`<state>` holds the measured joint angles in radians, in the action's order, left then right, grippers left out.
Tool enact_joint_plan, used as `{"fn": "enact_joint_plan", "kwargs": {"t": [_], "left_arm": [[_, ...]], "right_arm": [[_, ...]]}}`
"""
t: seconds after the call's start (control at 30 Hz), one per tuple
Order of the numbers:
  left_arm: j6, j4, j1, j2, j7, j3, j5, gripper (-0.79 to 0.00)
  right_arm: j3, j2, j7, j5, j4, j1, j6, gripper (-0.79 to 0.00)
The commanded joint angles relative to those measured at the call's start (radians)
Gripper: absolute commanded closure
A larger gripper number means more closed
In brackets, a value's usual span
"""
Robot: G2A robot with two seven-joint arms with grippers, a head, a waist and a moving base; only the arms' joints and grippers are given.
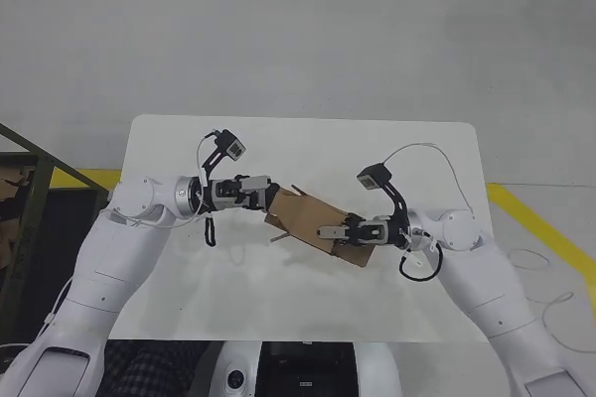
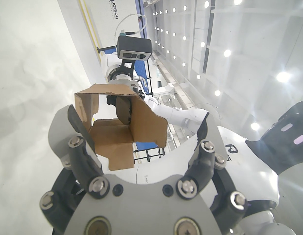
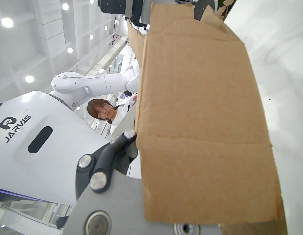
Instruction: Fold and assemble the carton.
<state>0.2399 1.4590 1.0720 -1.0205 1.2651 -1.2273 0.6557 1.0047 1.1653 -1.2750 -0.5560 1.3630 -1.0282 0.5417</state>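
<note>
A brown carton (image 1: 313, 224) is held partly erected above the middle of the white table (image 1: 278, 288), tilted, with loose flaps at both ends. My right gripper (image 1: 332, 233) is shut on one of its walls at the end nearer the right arm; one pad shows inside the carton (image 2: 122, 110) in the left wrist view. In the right wrist view the carton (image 3: 203, 113) hides the fingertips, and one finger linkage (image 3: 112, 152) shows beside it. My left gripper (image 1: 268, 196) stands open at the opposite, open end (image 2: 138, 114), its fingers (image 2: 78, 125) spread on either side of the end flaps.
A green metal rack (image 1: 20, 198) with cardboard scraps stands off the table's left edge. A yellow floor line (image 1: 541, 233) runs past the right side. Bare tabletop lies in front of and behind the carton.
</note>
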Motion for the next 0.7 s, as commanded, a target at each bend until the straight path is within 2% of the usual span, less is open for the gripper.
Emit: {"fn": "enact_joint_plan", "kwargs": {"t": [0.0,0.67], "left_arm": [[-0.004,0.008,0.0,-0.001,0.006,0.002,0.009,-0.785],[-0.025,0.044,-0.008,-0.012,0.033,0.047,0.031,-0.785]], "right_arm": [[-0.003,0.001,0.003,-0.001,-0.001,-0.001,-0.001,0.0],[-0.026,0.012,0.034,-0.04,-0.001,-0.003,0.007,0.0]]}}
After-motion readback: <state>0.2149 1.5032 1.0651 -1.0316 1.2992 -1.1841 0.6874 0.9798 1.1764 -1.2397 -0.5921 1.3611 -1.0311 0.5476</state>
